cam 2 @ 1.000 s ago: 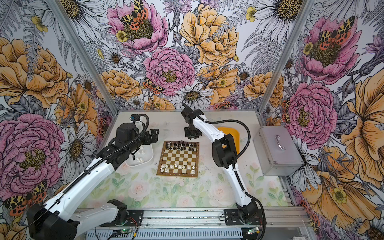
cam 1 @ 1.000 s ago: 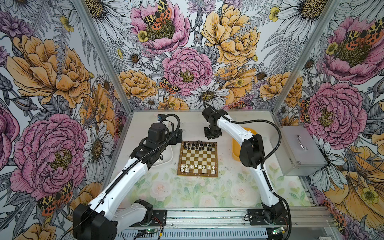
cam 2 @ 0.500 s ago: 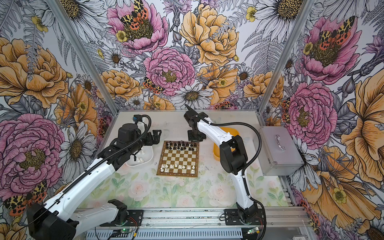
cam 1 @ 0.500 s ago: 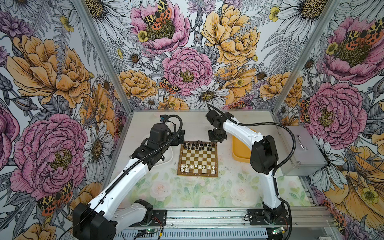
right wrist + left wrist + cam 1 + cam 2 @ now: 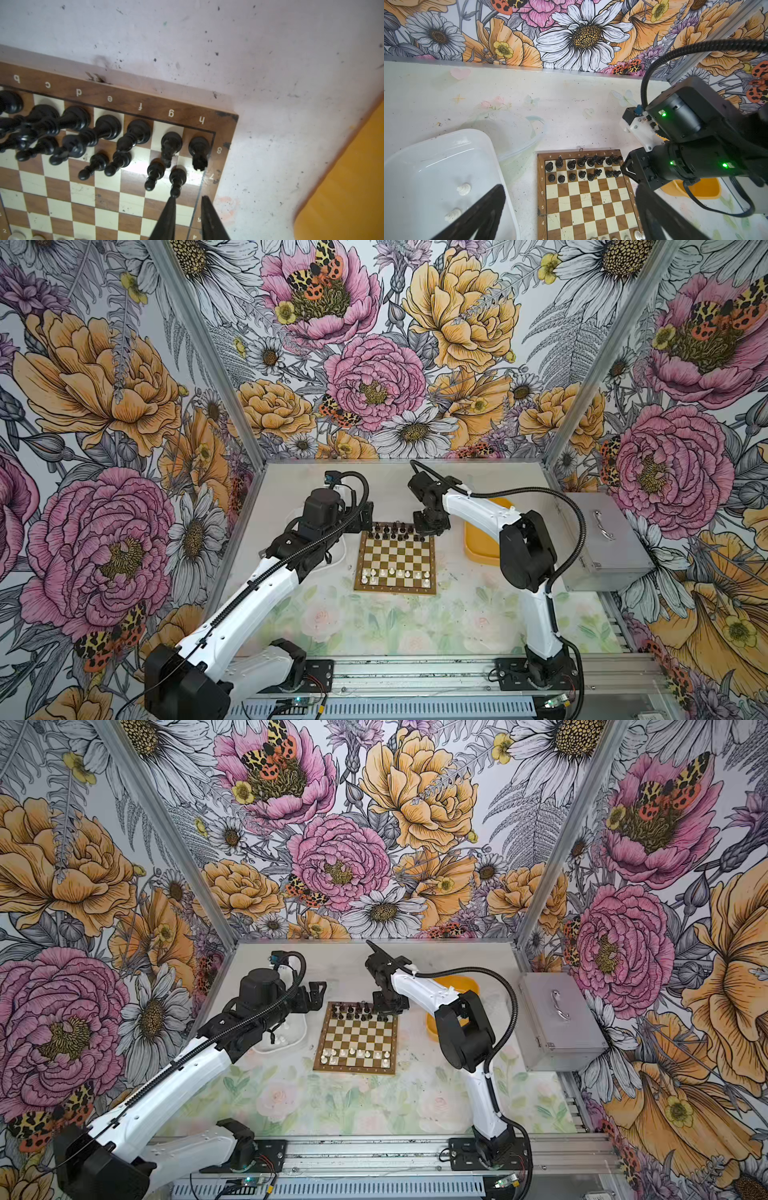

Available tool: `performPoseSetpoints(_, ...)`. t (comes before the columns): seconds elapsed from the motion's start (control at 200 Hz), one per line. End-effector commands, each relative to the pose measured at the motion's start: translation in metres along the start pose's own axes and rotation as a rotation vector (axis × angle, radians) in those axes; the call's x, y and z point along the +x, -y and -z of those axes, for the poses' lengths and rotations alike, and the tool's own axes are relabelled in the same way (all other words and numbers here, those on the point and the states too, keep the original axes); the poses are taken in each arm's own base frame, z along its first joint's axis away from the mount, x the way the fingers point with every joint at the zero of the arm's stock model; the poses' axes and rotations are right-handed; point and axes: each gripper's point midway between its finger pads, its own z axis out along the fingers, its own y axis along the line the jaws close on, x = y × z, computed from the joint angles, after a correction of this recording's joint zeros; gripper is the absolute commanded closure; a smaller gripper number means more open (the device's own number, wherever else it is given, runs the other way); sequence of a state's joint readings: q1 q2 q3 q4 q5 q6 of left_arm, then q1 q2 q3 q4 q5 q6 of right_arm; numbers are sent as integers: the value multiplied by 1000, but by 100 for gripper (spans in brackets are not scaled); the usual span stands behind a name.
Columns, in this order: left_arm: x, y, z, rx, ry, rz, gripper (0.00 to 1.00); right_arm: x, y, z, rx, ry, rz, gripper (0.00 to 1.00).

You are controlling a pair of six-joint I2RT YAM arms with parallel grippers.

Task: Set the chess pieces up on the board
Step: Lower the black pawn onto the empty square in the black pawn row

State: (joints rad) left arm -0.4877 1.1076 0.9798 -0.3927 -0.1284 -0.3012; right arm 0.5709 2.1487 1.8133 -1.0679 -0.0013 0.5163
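Observation:
The board lies mid-table. Black chess pieces fill its two far rows, and several white ones stand along its near rows. My right gripper hangs over the board's far right corner. Its jaws stand a narrow gap apart with nothing between them. One fingertip sits right at the head of the corner black pawn. My left gripper hovers wide open and empty between the white tray and the board's far left corner.
A white tray left of the board holds two loose white pieces, with a clear lid behind it. A yellow tray sits right of the board, and a metal case lies further right.
The right arm's elbow swung out to the right and its gripper came down to the board's far right corner. The left gripper edged slightly right, toward the board.

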Motion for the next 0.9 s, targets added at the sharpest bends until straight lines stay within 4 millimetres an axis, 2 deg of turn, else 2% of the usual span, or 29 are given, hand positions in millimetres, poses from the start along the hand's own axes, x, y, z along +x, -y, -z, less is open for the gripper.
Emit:
performPoseSetpoints(0.0,-15,3,10,-5,47,13,1,-6,-8,9,-27,39,-2,76)
performPoseSetpoints(0.896,-15,4,13,-7,46,7,1,-1,-12,-5,-33,3,3,80)
